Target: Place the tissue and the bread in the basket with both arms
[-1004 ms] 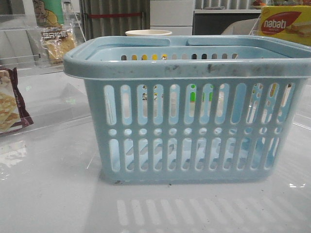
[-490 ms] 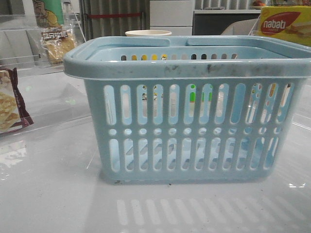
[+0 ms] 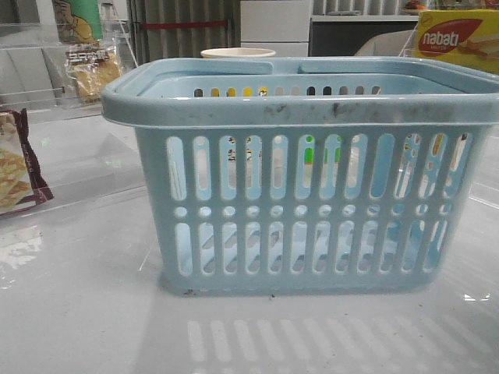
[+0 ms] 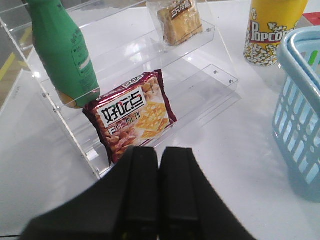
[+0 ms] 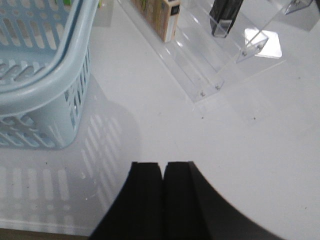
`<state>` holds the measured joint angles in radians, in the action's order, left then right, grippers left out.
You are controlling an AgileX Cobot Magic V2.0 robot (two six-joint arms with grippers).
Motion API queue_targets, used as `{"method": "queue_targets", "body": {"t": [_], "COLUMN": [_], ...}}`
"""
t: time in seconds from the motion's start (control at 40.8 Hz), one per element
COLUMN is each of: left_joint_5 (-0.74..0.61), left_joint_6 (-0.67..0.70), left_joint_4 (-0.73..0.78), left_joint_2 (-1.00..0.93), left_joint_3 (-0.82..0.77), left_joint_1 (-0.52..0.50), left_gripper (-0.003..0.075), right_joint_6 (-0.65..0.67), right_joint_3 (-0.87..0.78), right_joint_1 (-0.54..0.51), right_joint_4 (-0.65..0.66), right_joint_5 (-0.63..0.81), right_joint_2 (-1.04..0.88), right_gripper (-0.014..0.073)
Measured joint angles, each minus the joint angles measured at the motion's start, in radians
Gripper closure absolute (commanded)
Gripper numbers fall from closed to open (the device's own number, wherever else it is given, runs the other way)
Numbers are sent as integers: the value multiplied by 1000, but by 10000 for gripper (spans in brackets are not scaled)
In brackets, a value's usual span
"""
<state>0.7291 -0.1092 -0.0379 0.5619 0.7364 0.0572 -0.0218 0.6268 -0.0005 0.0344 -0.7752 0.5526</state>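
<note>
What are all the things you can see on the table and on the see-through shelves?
basket: one, light blue, middle of the table
bread: one clear bag of golden-brown pieces, upper step of the clear shelf on the robot's left
green bottle: one, same shelf
red snack packet: one, lower step of that shelf
popcorn cup: one, yellow, on the table near the basket
nabati box: one, yellow and red, far right
tan box: one, on the clear shelf on the right
dark packet: one, same right shelf, only partly in view
left gripper: black, shut, empty
right gripper: black, shut, empty
</note>
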Motion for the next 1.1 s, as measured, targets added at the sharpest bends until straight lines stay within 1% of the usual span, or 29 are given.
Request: {"method": "queue_targets", "body": {"t": [0.098, 0.147, 0.171, 0.245, 0.318, 0.392, 0.416, 0.588, 0.735, 0.955, 1.102], "left_joint_5": [2, 2, 4, 4, 4, 2, 0, -7, -15, -31, -42], "left_joint_6": [0, 0, 0, 0, 0, 0, 0, 0, 0, 0, 0], "left_joint_4": [0, 0, 0, 0, 0, 0, 0, 0, 0, 0, 0], "left_joint_2": [29, 45, 53, 74, 90, 108, 113, 148, 181, 221, 235], "left_joint_3": [0, 0, 0, 0, -3, -4, -6, -10, -12, -12, -12], "left_joint_1": [0, 0, 0, 0, 0, 0, 0, 0, 0, 0, 0], "left_gripper": [614, 579, 556, 451, 313, 231, 220, 244, 278, 337, 360], "right_joint_6": [0, 0, 0, 0, 2, 2, 4, 28, 64, 84, 86], "right_joint_3": [-8, -10, -10, -12, -12, -12, -12, -12, -10, 83, 191], "right_joint_1": [0, 0, 0, 0, 0, 0, 0, 0, -17, -138, -219], "right_joint_4": [0, 0, 0, 0, 0, 0, 0, 0, 5, 8, 10], "right_joint_5": [-2, -2, -2, -2, -2, -2, -2, 8, 51, 77, 81], "right_joint_2": [20, 30, 33, 43, 51, 58, 61, 87, 134, 299, 469], "right_gripper": [525, 483, 445, 312, 161, 77, 67, 65, 65, 65, 65]}}
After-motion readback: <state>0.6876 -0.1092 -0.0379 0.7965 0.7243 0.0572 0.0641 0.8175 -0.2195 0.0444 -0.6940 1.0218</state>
